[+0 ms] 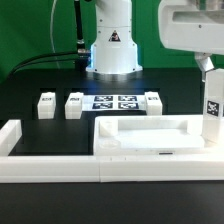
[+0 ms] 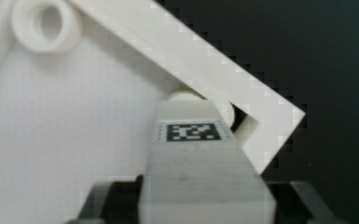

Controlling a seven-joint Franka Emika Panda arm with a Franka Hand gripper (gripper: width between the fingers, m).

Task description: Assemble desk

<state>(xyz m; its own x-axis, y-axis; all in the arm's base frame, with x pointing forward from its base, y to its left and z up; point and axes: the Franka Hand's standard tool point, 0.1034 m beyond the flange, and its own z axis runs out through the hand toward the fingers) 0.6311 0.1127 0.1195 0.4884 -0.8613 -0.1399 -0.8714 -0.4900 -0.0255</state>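
I see the gripper (image 1: 208, 72) clamped on one desk leg (image 1: 212, 118) — upright at the tabletop's (image 1: 150, 152) corner, on the exterior view's right.

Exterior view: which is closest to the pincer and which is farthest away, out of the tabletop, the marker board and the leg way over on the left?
From the pincer, shut on a leg at the exterior view's right:
1. Tabletop, right beside it, in front.
2. Marker board, in the middle, further back.
3. Leftmost leg, far over at the exterior view's left.
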